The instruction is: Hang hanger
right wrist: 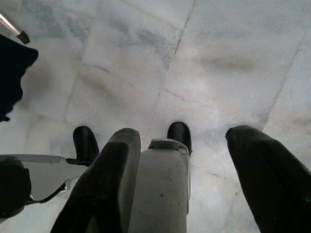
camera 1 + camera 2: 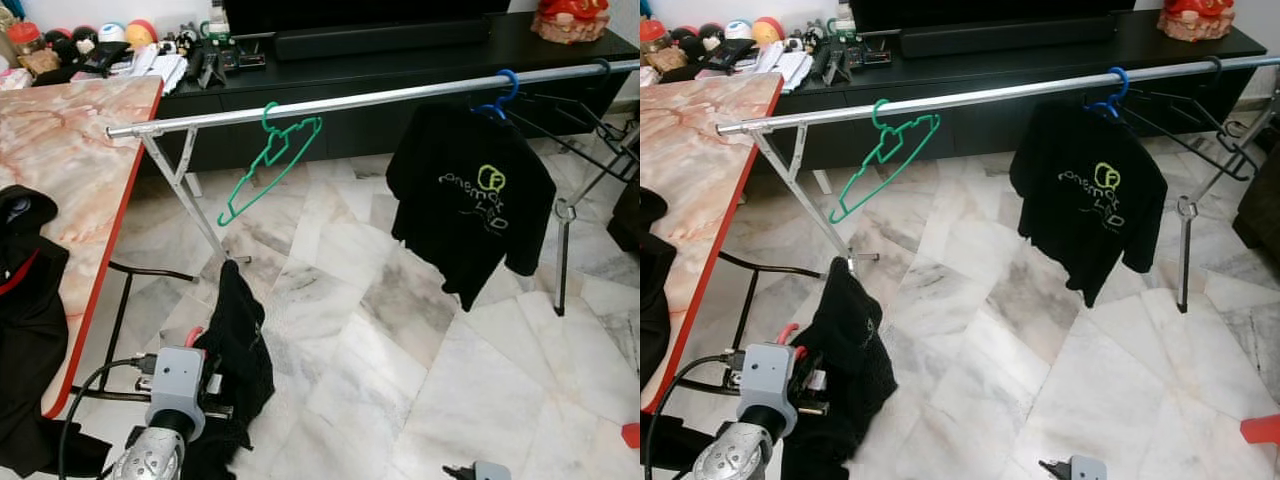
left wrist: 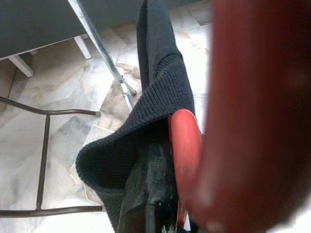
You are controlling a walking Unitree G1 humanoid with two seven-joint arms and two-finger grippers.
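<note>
1. The red hanger (image 3: 185,145) is smooth, rounded plastic, draped with a black ribbed knit garment (image 2: 238,350) that hangs toward the marble floor (image 2: 400,330).
2. The left hand (image 3: 150,194) pinches hanger and garment, near left, below the silver rail (image 2: 330,103).
3. A green hanger (image 2: 270,165) and a black T-shirt (image 2: 470,195) hang on the rail.
4. The right hand (image 1: 184,179) hangs low, fingers spread.

My head cameras look down across the rail (image 2: 350,100) (both share it); wrist views sit close, the right facing the marble floor (image 1: 218,58).
</note>
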